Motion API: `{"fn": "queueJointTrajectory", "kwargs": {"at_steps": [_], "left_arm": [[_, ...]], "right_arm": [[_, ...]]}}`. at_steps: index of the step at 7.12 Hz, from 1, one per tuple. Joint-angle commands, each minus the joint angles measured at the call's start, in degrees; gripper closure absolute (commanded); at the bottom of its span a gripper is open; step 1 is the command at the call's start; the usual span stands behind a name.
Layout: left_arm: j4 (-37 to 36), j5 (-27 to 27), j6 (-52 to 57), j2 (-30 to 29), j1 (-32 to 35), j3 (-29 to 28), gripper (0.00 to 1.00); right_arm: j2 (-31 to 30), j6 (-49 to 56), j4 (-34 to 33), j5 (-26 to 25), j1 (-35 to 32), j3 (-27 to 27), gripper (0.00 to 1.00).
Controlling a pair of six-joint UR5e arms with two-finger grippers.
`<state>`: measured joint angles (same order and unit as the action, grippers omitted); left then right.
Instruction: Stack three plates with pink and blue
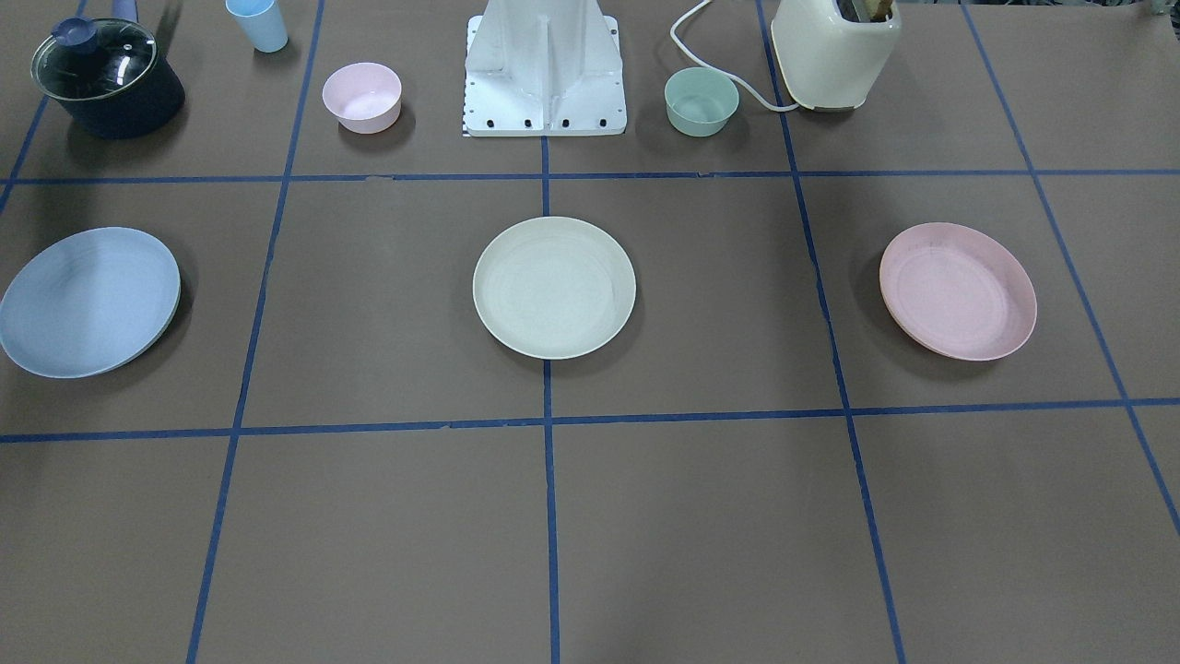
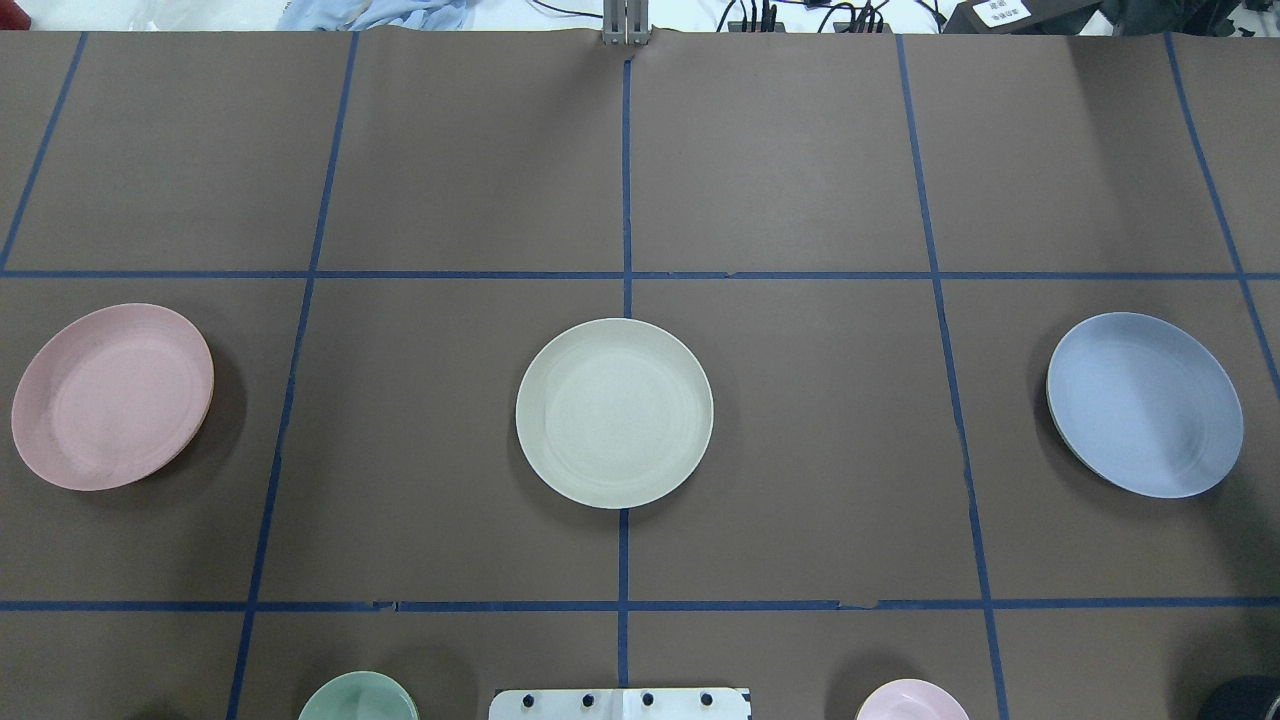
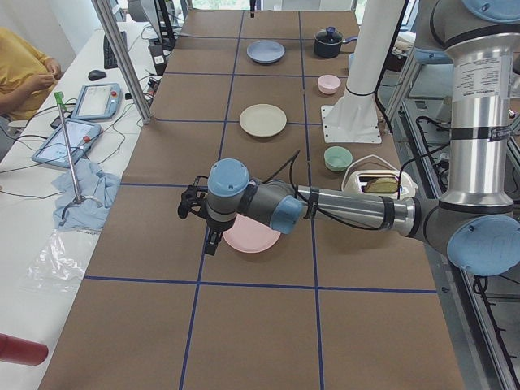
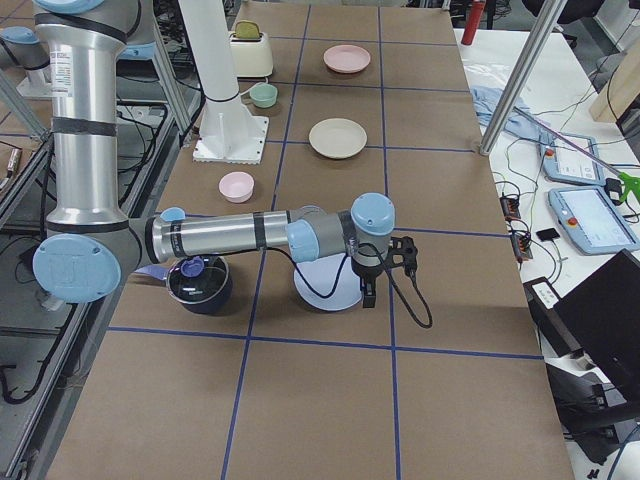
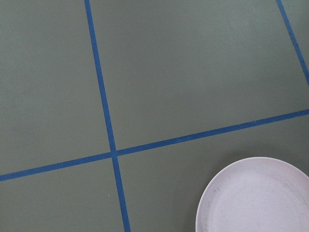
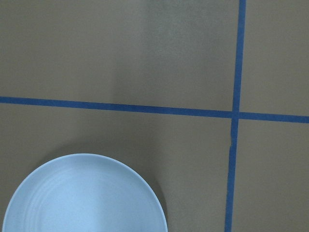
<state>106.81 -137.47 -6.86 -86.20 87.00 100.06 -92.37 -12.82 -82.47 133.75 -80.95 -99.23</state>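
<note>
Three plates lie apart in a row on the brown table. The cream plate (image 1: 554, 287) is in the middle, also in the overhead view (image 2: 614, 412). The pink plate (image 1: 957, 290) (image 2: 112, 396) lies on my left side; my left gripper (image 3: 211, 240) hangs above the table beside its outer rim, and the left wrist view shows part of that plate (image 5: 256, 198). The blue plate (image 1: 89, 301) (image 2: 1144, 403) lies on my right side; my right gripper (image 4: 369, 294) hangs above its outer edge (image 6: 84, 195). I cannot tell whether either gripper is open or shut.
Near the robot base (image 1: 544, 74) stand a small pink bowl (image 1: 361, 97), a small green bowl (image 1: 702, 101), a dark lidded pot (image 1: 106, 78), a blue cup (image 1: 258, 23) and a cream toaster (image 1: 834, 51). Blue tape lines grid the table.
</note>
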Motion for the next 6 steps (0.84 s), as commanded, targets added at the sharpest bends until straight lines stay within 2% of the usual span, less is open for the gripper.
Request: {"fn": "queueJointTrajectory", "kwargs": {"at_steps": [1, 6], "left_arm": [[-0.29, -0.17, 0.96, 0.15, -0.16, -0.21, 0.0], [0.76, 0.27, 0.7, 0.15, -0.16, 0.05, 0.0]], "right_arm": [[-0.52, -0.01, -0.06, -0.42, 0.01, -0.17, 0.0], [-0.09, -0.8, 0.03, 2.74, 0.01, 0.09, 0.0]]}}
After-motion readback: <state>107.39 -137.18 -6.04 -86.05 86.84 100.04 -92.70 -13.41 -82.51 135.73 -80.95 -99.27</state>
